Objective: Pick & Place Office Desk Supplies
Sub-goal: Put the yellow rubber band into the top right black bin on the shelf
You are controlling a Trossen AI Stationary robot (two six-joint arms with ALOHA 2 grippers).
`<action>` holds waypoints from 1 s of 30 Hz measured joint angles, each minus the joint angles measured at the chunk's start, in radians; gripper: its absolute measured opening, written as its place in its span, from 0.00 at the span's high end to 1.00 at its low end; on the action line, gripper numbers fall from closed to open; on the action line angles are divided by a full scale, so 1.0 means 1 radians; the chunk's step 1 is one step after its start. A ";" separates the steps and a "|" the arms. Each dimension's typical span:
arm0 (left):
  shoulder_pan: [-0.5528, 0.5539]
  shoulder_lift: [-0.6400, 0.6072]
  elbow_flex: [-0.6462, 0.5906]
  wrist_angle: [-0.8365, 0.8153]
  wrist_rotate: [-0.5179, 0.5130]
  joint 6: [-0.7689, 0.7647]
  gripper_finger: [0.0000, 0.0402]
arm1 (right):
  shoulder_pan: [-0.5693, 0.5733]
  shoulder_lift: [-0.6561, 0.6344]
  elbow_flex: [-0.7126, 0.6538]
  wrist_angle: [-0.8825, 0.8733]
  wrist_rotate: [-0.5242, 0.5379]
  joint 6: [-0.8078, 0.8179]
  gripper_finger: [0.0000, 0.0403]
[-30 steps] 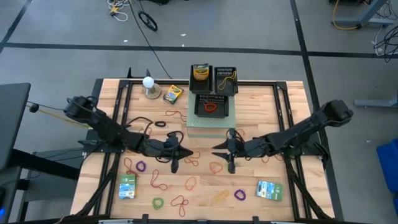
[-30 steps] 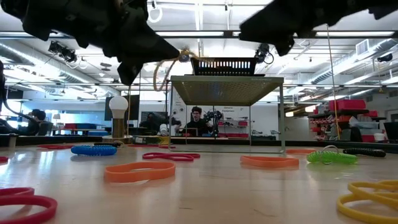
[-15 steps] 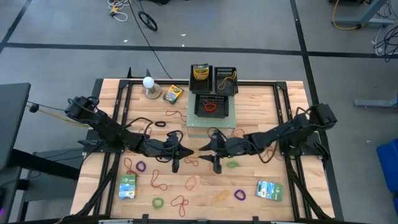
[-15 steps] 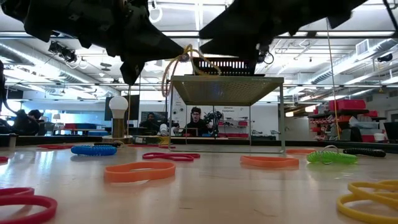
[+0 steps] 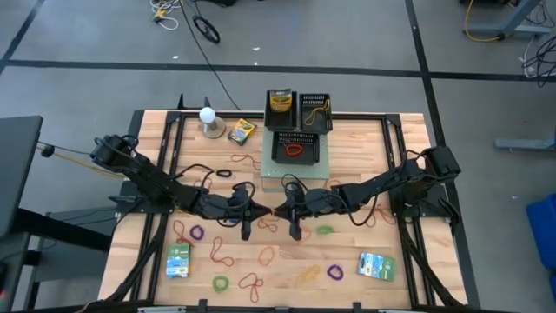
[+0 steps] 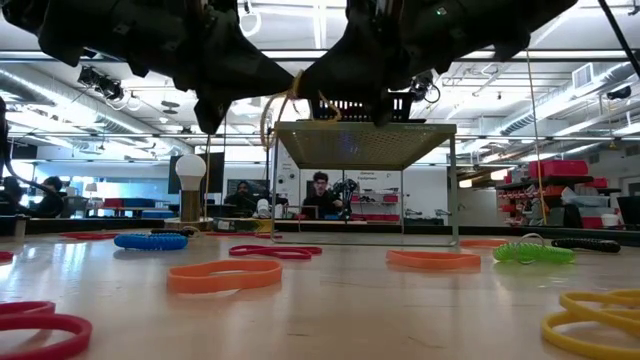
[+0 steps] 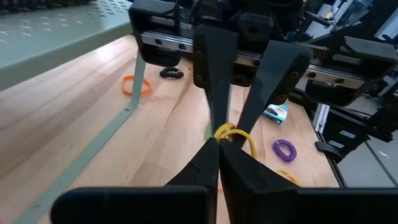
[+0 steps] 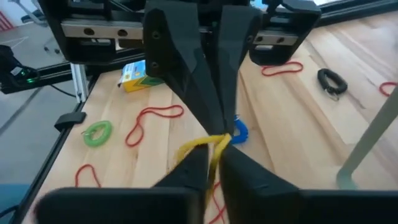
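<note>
1. Bright, even overhead light fills the high view; shadows on the tabletop [image 5: 365,152] are faint.
2. In the low view, ceiling strip lights [image 6: 320,55] glare, leaving the arms as dark silhouettes.
3. Wrist views blur softly near the lens.

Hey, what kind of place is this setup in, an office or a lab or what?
Most likely a robotics lab or workshop, not an office. A wooden table carries two robot arms, cables trail across the grey floor, and the low view shows a big open hall with ceiling strip lights and a person at a bench behind.
</note>
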 joint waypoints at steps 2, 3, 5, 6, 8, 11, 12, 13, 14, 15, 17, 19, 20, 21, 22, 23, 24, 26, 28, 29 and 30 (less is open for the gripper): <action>0.000 0.000 0.000 -0.001 -0.008 0.000 0.93 | 0.001 0.000 0.000 -0.002 0.002 -0.014 0.98; 0.000 -0.003 0.000 -0.004 -0.008 0.002 0.91 | 0.001 0.000 0.000 -0.002 0.002 -0.015 0.98; 0.000 -0.017 0.000 -0.017 -0.004 0.005 0.87 | 0.004 -0.001 0.000 0.000 0.003 -0.016 0.96; 0.000 -0.030 0.000 -0.031 0.008 0.009 0.85 | 0.006 -0.002 0.000 -0.001 0.004 -0.018 0.96; -0.006 -0.065 0.000 -0.077 0.021 0.028 0.81 | 0.012 -0.004 0.000 0.002 0.013 -0.017 0.98; -0.036 -0.129 -0.006 -0.131 -0.011 0.084 0.76 | 0.029 -0.005 0.000 0.001 0.066 -0.018 0.99; -0.049 -0.148 -0.014 -0.128 -0.034 0.109 0.75 | 0.033 -0.008 0.000 0.000 0.073 -0.018 0.98; -0.063 -0.169 -0.028 -0.124 -0.057 0.132 0.74 | 0.038 -0.010 0.000 0.002 0.077 -0.017 0.98; -0.074 -0.191 -0.046 -0.122 -0.075 0.153 0.74 | 0.042 -0.011 0.001 0.005 0.081 -0.016 0.98; -0.083 -0.208 -0.065 -0.117 -0.086 0.165 0.74 | 0.047 -0.015 0.004 0.001 0.089 -0.017 0.99; -0.089 -0.236 -0.112 -0.072 -0.090 0.178 0.75 | 0.056 -0.030 0.011 -0.013 0.112 -0.018 0.99; -0.089 -0.258 -0.172 0.006 -0.090 0.179 0.76 | 0.064 -0.053 0.027 -0.024 0.131 -0.022 0.99; -0.088 -0.261 -0.207 0.063 -0.089 0.180 0.76 | 0.068 -0.070 0.036 -0.052 0.142 -0.029 0.99; -0.083 -0.261 -0.239 0.126 -0.077 0.185 0.77 | 0.070 -0.081 0.052 -0.075 0.155 -0.039 0.99; -0.081 -0.260 -0.274 0.192 -0.069 0.191 0.78 | 0.070 -0.097 0.068 -0.110 0.171 -0.049 0.99; -0.076 -0.260 -0.310 0.260 -0.055 0.200 0.78 | 0.071 -0.117 0.083 -0.163 0.193 -0.060 0.99; -0.073 -0.260 -0.338 0.321 -0.037 0.206 0.79 | 0.071 -0.137 0.107 -0.223 0.216 -0.069 0.99; -0.060 -0.259 -0.391 0.415 -0.030 0.213 0.80 | 0.065 -0.174 0.166 -0.332 0.275 -0.092 0.99; -0.048 -0.258 -0.430 0.467 -0.035 0.215 0.82 | 0.054 -0.209 0.235 -0.458 0.350 -0.119 0.99; -0.042 -0.259 -0.445 0.493 -0.038 0.216 0.82 | 0.044 -0.222 0.274 -0.508 0.377 -0.134 0.99; -0.037 -0.259 -0.453 0.509 -0.037 0.216 0.83 | 0.034 -0.232 0.310 -0.555 0.406 -0.147 0.99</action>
